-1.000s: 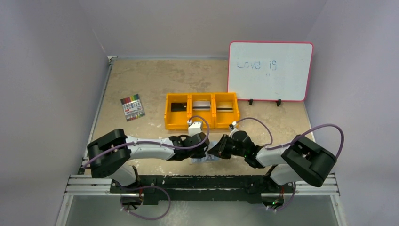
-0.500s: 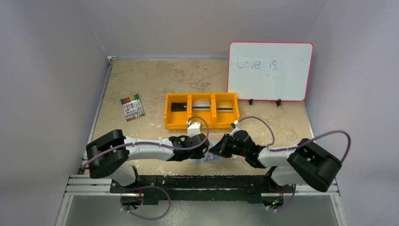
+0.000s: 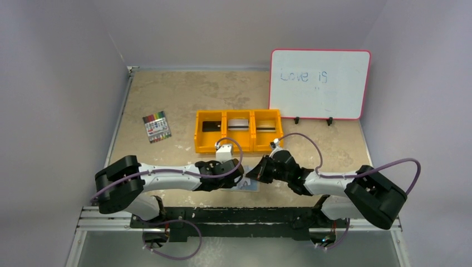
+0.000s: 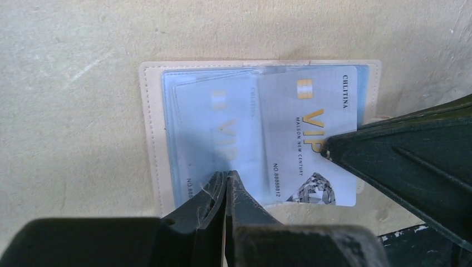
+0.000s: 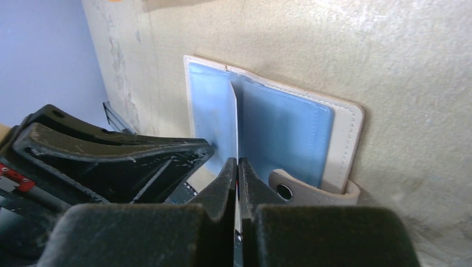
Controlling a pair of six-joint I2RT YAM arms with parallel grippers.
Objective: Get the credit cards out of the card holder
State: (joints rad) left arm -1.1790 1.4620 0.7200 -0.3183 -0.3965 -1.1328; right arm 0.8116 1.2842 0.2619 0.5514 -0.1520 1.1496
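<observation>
The jaws of the right gripper (image 5: 238, 162) are closed on the edge of a VIP card (image 4: 303, 139), which the right wrist view shows edge-on as a thin pale line between the fingers. The jaws of the left gripper (image 4: 225, 177) are also closed, with their tips at the left panel of the card holder (image 4: 150, 139). From this angle I cannot tell whether they nip it, press it down or stay just clear of it.

The card holder lies open and flat on the counter (image 4: 72, 83), blue panels up, just in front of the 2 arm bases and well short of the orange tray (image 3: 203, 146). Its tab strap (image 5: 311, 194) sticks out on the right arm's side. The VIP card sits over 1 panel with its whole face clear of the pocket, and its near end juts past the holder's edge. A second card (image 4: 217, 133) shows faintly through the other pocket, fully seated.

This looks like the pull-out step for the first of the 2 cards seen in the holder, now done. The next move calls for a lift of the freed card away from the holder, with the grip kept firm. The left gripper no longer needs to pin the holder, as the card is free. The second card would then need a fresh pinch at its exposed edge, which hardly shows yet.
</observation>
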